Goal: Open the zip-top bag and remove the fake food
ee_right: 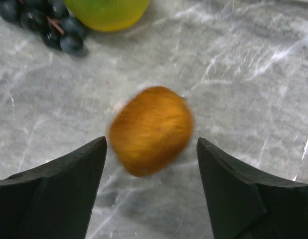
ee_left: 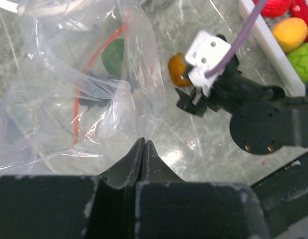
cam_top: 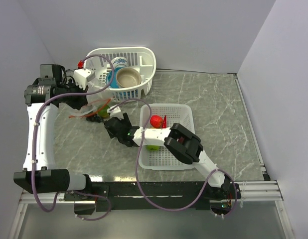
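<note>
Orange fruit (blurred, seemingly untouched) within parted right gripper.

White-black arms, seemingly purple cables

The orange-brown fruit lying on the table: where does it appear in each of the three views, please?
Top external: not visible; the right arm seems to cover that spot.
Left wrist: the orange-brown fruit is at upper centre, beside the white camera box.
Right wrist: at the centre, between the right fingers, touching neither.
Shared landmark: the grey marble table.
</note>
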Controlling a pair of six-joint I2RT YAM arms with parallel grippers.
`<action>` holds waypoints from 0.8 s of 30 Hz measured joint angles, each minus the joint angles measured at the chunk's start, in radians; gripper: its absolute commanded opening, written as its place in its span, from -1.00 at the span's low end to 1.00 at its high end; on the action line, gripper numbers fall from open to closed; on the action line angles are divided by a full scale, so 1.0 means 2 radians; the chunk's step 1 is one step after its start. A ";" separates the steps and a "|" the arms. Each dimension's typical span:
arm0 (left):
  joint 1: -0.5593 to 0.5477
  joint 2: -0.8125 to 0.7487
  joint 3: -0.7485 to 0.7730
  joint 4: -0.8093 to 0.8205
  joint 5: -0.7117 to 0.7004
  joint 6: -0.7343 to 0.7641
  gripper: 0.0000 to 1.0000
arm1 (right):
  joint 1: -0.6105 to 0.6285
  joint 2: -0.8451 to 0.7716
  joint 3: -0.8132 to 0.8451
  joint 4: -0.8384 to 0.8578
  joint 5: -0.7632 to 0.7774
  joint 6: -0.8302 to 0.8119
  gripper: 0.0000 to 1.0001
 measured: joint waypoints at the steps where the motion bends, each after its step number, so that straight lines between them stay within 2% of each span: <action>1: 0.000 -0.001 0.002 -0.008 0.000 0.000 -0.98 | -0.001 0.001 0.003 0.003 0.000 -0.001 0.32; 7: 0.000 0.000 0.058 -0.052 0.001 0.000 -0.99 | -0.002 0.001 -0.004 0.029 0.000 -0.007 -0.04; 10: 0.000 -0.002 0.108 -0.059 0.000 -0.004 -0.99 | -0.002 -0.009 -0.029 0.046 0.002 -0.009 -0.09; 12: 0.000 -0.011 0.113 -0.047 -0.003 -0.013 -0.99 | -0.002 -0.029 -0.059 0.054 0.002 -0.010 -0.10; 17: 0.000 -0.064 0.042 0.025 -0.043 -0.047 -0.98 | -0.002 -0.132 -0.154 0.054 0.017 -0.013 -0.16; 20: 0.000 -0.089 -0.016 0.072 -0.076 -0.061 -0.98 | -0.002 -0.226 -0.205 0.055 0.040 -0.012 -0.17; 24: 0.017 -0.081 -0.062 0.122 -0.097 -0.070 -0.98 | -0.002 -0.336 -0.250 0.061 0.070 -0.006 -0.15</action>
